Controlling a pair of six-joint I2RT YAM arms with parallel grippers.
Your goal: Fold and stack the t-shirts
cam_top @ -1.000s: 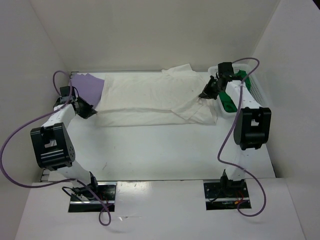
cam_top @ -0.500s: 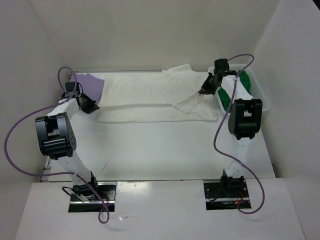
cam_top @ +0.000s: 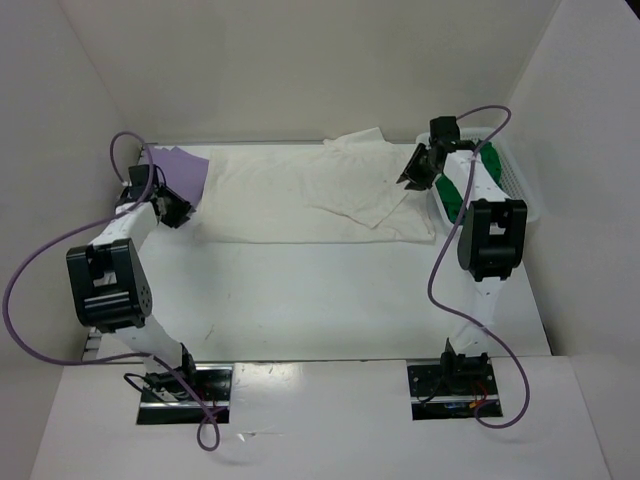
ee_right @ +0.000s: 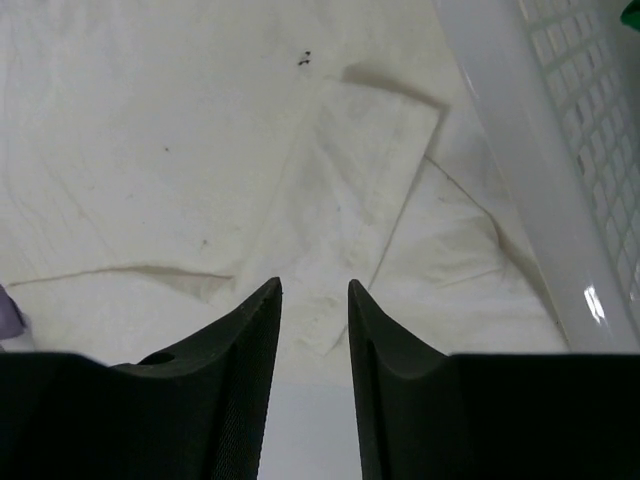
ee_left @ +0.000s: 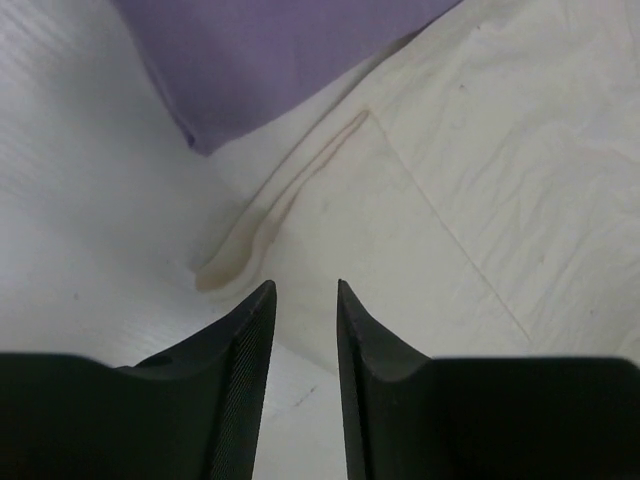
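The cream white t-shirt lies folded lengthwise across the back of the table. At its left end lies the lavender t-shirt, folded flat. The bright green t-shirt hangs in the white mesh basket on the right. My left gripper hovers at the cream shirt's left end, open, with nothing between its fingers; the wrist view shows the gripper just above a sleeve hem. My right gripper is open and empty over the shirt's right end, close to the basket wall.
White walls close in the table on the left, back and right. The basket stands against the right wall at the back. Purple cables loop from both arms. Bare tabletop stretches between the shirt and the arm bases.
Both grippers carried the cream shirt's front edge a little farther toward the back, then opened and let it go. The shirt now lies narrower, folded over itself.
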